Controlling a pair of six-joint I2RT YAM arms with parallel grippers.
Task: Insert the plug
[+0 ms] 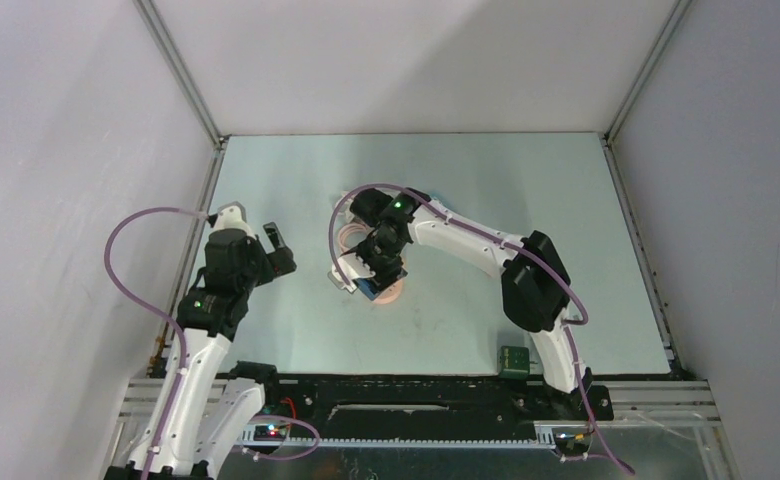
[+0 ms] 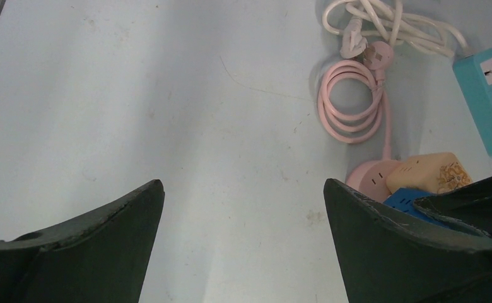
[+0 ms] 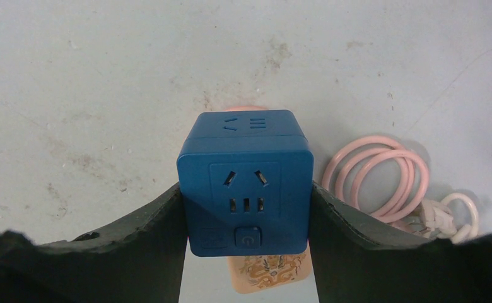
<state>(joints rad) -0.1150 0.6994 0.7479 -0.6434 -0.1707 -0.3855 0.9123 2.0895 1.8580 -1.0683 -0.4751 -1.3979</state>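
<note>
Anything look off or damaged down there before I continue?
Nothing looks broken or spilled. The right gripper holds the blue cube adapter squarely, with a beige patterned block showing beneath it. The table has only scuffs and stains.

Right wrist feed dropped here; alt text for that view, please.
The right gripper holds a blue cube socket adapter, a beige patterned block showing beneath it. A coiled pink cable lies on the table alongside.
</note>
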